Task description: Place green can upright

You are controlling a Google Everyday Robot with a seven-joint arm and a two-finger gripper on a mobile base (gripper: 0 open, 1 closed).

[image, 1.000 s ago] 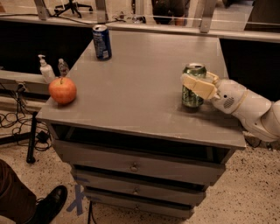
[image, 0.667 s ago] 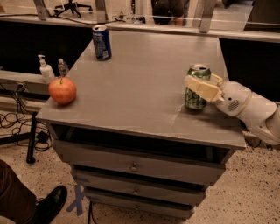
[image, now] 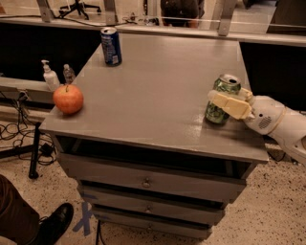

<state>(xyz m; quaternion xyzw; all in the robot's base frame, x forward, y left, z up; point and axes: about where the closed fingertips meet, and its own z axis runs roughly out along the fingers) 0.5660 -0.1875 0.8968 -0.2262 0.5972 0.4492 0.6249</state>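
Right of frame, our gripper (image: 221, 95) is opening its fingers (image: 229, 105) round the green can (image: 216, 114), upright on the desk (image: 162, 91) near its edge. We judge placement nearly done; next we finish the release without tipping it.

Room's pretty plain: a gray drawer cabinet (image: 158, 110) sits in the middle, with a soft warm sheen on its top and three drawers (image: 146, 182) with little round knobs down the front. Under it there's speckled terrazzo floor (image: 267, 210), with a blue tape mark (image: 85, 219) by the cabinet's front left corner. Left of the cabinet, black cables (image: 14, 134) trail around a black pole (image: 34, 148). Behind the cabinet, dark panels (image: 43, 48) run under a pale ledge (image: 267, 38) with slanted metal posts (image: 224, 16), and an office chair base (image: 79, 7) shows beyond that. The gripper (image: 221, 96) is at the cabinet's right edge.
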